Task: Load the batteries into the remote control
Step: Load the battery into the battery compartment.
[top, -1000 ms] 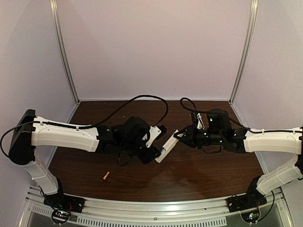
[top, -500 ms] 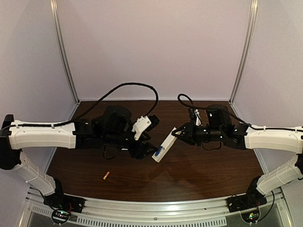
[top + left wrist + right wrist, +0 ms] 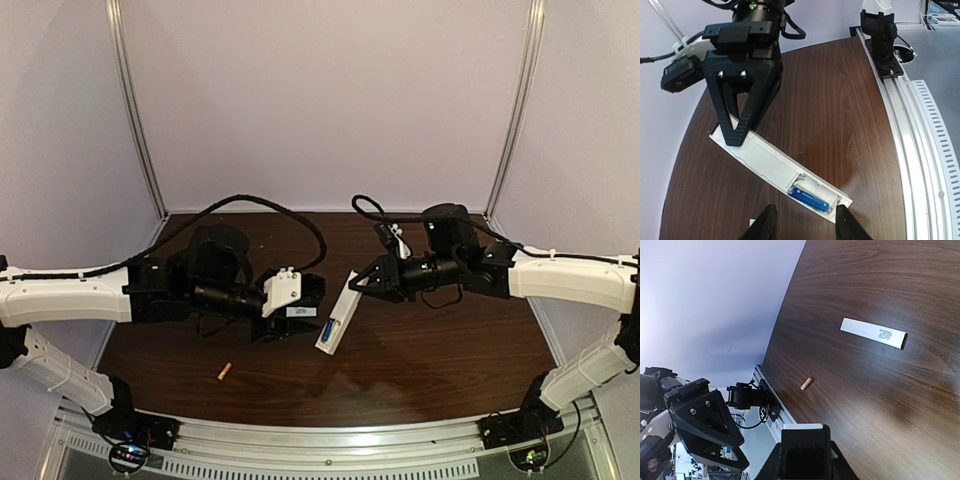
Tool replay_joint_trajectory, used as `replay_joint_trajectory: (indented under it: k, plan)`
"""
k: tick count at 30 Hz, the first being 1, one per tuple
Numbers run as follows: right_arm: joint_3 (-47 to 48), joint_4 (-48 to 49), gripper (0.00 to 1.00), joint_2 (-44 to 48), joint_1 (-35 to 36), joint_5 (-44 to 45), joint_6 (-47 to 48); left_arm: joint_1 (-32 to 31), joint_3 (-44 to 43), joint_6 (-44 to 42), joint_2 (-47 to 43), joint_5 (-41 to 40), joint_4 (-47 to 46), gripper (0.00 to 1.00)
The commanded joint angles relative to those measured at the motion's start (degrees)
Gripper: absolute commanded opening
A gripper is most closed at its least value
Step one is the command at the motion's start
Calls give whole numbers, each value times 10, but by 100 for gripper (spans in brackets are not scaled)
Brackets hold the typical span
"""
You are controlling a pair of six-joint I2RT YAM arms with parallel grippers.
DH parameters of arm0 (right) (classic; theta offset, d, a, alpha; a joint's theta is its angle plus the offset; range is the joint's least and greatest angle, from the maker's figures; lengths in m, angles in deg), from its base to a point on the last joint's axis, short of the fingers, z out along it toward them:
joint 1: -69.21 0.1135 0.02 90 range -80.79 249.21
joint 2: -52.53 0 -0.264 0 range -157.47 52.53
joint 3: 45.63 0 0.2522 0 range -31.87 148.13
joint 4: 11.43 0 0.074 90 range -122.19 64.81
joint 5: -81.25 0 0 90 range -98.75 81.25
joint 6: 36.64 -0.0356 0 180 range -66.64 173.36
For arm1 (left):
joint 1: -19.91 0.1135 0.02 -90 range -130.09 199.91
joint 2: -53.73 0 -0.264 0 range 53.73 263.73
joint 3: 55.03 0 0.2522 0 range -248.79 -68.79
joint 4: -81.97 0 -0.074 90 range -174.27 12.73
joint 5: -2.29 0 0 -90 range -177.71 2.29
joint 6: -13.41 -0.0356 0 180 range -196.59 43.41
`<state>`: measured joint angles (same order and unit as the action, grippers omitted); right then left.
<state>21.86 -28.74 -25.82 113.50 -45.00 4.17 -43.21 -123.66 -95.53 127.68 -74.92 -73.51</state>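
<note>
Tightly, right fingers [image 3: 732, 132] grip the remote control [image 3: 765, 161], blue battery [image 3: 810, 198] inside.

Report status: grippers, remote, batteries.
Right gripper shut on remote. Left gripper open, empty. Blue battery seated; orange battery loose on table. Nothing blocking.

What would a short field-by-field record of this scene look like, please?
remote: slim white plastic remote control, battery bay open, facing up
blue battery: small blue cylindrical battery, seated in the bay; other slot empty
orange battery: small orange cylindrical battery, loose on the dark wooden table
cover: flat white plastic cover strip, lying on the table
right arm: right claw shut on the remote's other end
left arm: left claw open, empty, near the bay end
</note>
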Motion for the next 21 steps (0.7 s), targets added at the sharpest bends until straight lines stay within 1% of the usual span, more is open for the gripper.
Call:
replay_joint_trajectory:
  k: [1,5,16,21]
  plan:
    - [19,-28,0,-9,-2,-26,25,-3,1,-66,-3,28,-12,39]
    - [19,-28,0,-12,0,-28,26,-4,-6,-71,12,44,-12,35]
    - [10,-7,0,-18,8,-34,17,-9,-22,-83,58,35,-20,25]
    - [8,-3,0,-19,10,-37,17,-9,-27,-91,63,31,-21,25]
